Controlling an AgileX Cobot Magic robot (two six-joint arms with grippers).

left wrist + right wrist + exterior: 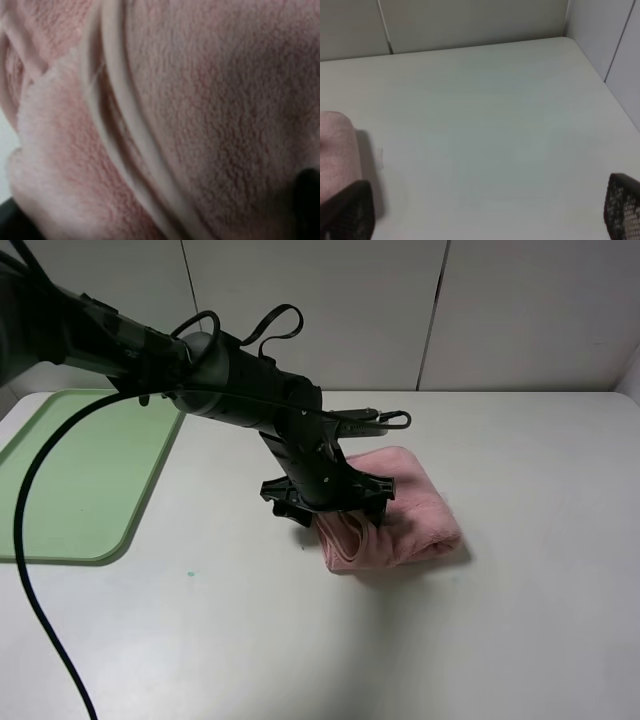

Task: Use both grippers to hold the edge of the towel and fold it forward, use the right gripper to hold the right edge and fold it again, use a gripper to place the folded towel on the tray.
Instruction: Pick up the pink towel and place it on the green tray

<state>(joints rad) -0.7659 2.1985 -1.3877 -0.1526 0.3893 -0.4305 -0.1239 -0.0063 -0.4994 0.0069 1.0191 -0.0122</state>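
Towel [405,508]: pink terry, folded into a compact thick bundle, lying flat on the white table, centre-right in the high view. Layered fold edges face the near-left side, stacked hems visible there; far-right end is rounded. Close up from the left wrist [210,100] it fills the frame: fuzzy pile, smooth hem bands curving between layers. Right wrist shows only one rounded pink end [335,150].

Tray [85,475]: light green, flat, rounded corners, low rim, at the table's left edge, well apart from the towel.
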